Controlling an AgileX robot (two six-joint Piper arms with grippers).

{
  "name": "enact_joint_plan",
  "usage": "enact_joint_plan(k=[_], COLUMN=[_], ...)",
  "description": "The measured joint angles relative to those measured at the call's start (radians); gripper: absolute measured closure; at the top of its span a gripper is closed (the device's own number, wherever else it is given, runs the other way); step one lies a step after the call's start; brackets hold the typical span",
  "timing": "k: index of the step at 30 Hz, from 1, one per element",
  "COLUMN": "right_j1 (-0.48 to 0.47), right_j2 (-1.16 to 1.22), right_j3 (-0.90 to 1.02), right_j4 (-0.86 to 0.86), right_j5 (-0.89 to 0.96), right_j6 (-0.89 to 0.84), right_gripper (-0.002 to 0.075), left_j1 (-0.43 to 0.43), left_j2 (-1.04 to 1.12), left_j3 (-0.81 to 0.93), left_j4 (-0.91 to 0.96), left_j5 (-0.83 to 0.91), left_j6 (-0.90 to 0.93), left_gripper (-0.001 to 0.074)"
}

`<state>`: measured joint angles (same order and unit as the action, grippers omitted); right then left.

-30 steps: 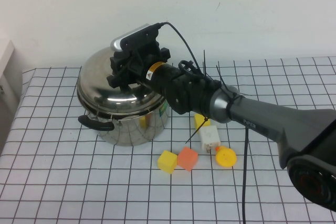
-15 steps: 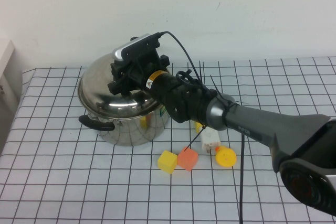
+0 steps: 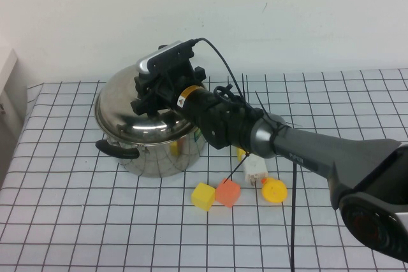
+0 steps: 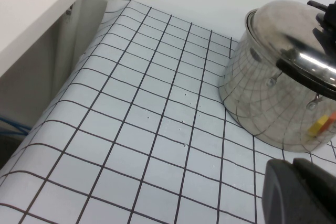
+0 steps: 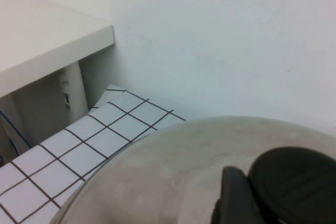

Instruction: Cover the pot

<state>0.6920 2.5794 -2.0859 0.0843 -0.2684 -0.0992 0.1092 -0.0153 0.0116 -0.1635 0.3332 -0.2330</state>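
Note:
The shiny steel pot (image 3: pixel 159 155) with black side handles stands at the back left of the checked table. The domed steel lid (image 3: pixel 121 103) sits level on its rim. My right gripper (image 3: pixel 150 97) is shut on the lid's black knob (image 5: pixel 294 182), above the pot. The pot (image 4: pixel 265 114) and the lid (image 4: pixel 294 30) also show in the left wrist view. My left gripper (image 4: pixel 302 192) hangs over the table to the pot's left, out of the high view, fingers together and empty.
A yellow cube (image 3: pixel 203 196), an orange cube (image 3: pixel 227 192), a white block (image 3: pixel 255 169) and a yellow disc (image 3: pixel 274 190) lie just right of the pot's front. A white shelf (image 4: pixel 37 3) borders the table's left edge. The wall is close behind.
My right gripper has shifted slightly down with the lid over the last second. It has held still for the last half second.

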Motion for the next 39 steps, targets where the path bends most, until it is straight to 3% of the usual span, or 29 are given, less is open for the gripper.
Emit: enact_joint_plan(k=[9, 16, 20, 27, 31, 39], right_j1=[0.0, -0.002, -0.004, -0.004, -0.004, -0.004], right_j2=[-0.019, -0.194, -0.346, -0.602, -0.755, -1.132], right_j3=[0.0, 0.0, 0.005, 0.159, 0.367, 0.804], right_j4=[0.0, 0.0, 0.0, -0.011, -0.016, -0.018], right_j5=[0.05, 0.32, 0.459, 0.465, 0.449, 0.379], right_j6=[0.003, 0.003, 0.003, -0.047, -0.08, -0.091], right_gripper=[0.028, 0.0286, 0.0408, 0.0651, 0.0692, 0.07], left_j1=[0.0, 0.0, 0.0, 0.0, 0.0, 0.0], left_j2=[0.0, 0.0, 0.0, 0.0, 0.0, 0.0], left_j3=[0.0, 0.0, 0.0, 0.0, 0.0, 0.0], left_j4=[0.0, 0.0, 0.0, 0.0, 0.0, 0.0], left_j5=[0.0, 0.0, 0.0, 0.0, 0.0, 0.0], left_j6=[0.002, 0.002, 0.002, 0.002, 0.002, 0.002], left_gripper=[0.0738, 0.0738, 0.0738, 0.0738, 0.0738, 0.0738])
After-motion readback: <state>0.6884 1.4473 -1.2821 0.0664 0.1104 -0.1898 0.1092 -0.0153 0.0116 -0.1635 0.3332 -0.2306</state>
